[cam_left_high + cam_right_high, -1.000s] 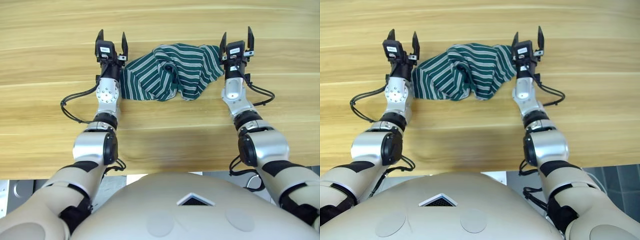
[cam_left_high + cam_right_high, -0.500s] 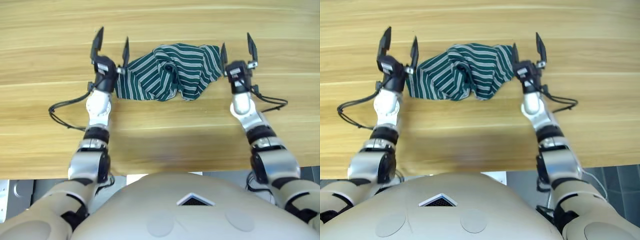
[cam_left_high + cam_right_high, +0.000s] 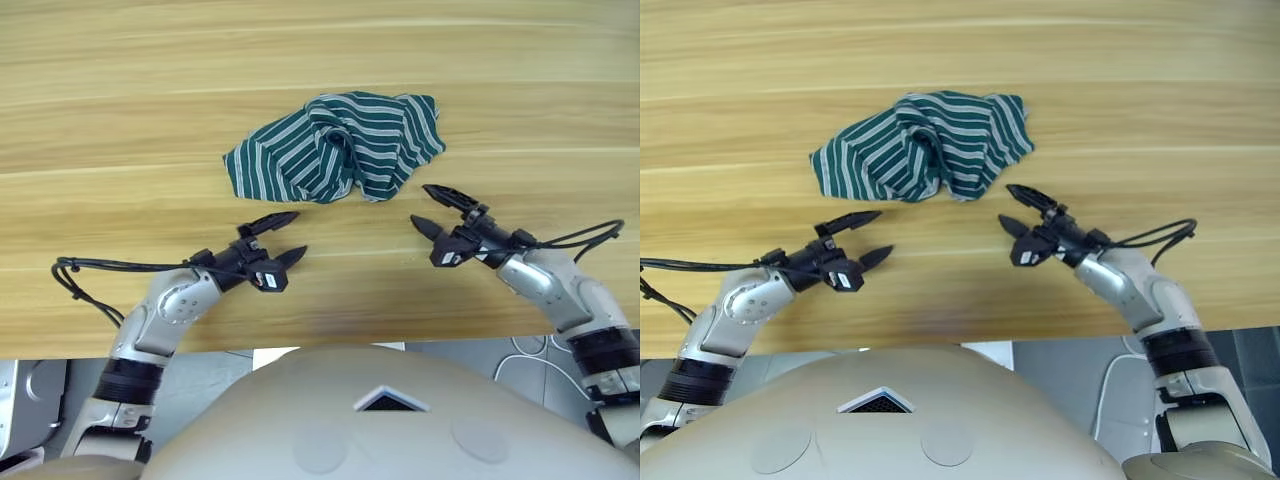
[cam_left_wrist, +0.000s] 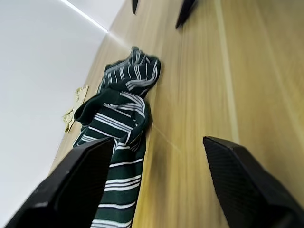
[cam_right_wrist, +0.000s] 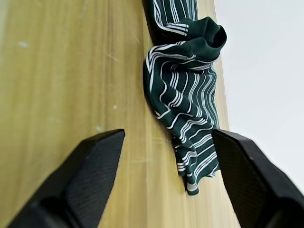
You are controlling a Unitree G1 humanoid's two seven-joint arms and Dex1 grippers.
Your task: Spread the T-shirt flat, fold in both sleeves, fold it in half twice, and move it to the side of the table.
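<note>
- Head-camera views: we see the T-shirt [image 3: 335,145], dark green with white stripes, lying in a crumpled heap on the wooden surface [image 3: 120,120], none of it spread flat.
- The left claw [image 3: 300,232] sits nearer the robot than the heap's left end. Its two fingers [image 3: 270,222] are apart with nothing between them.
- The right claw [image 3: 418,204] sits near the heap's right part, also on the robot's side of it. Its fingers are likewise apart and grip nothing.
- The two claws point inward toward each other, with bare wood between them. Neither touches the cloth. We cannot tell whether they rest on the wood or hang just above it.
- A black cable [image 3: 90,270] loops out beside the left forearm, and another [image 3: 580,238] arches over the right one.
- Left wrist view: the left claw's dark fingers [image 4: 71,190] stand wide apart over the wood. The T-shirt [image 4: 118,114] stretches away beyond one of them, its striped folds bunched along the surface in front of a pale wall [image 4: 38,71]. Two dark fingertips of the right claw [image 4: 159,7] show farther off.
- Right wrist view: the right claw's fingers [image 5: 90,175] are spread apart above the wood. The T-shirt [image 5: 185,95] lies ahead of them, off to one finger's side, clear of both.
</note>
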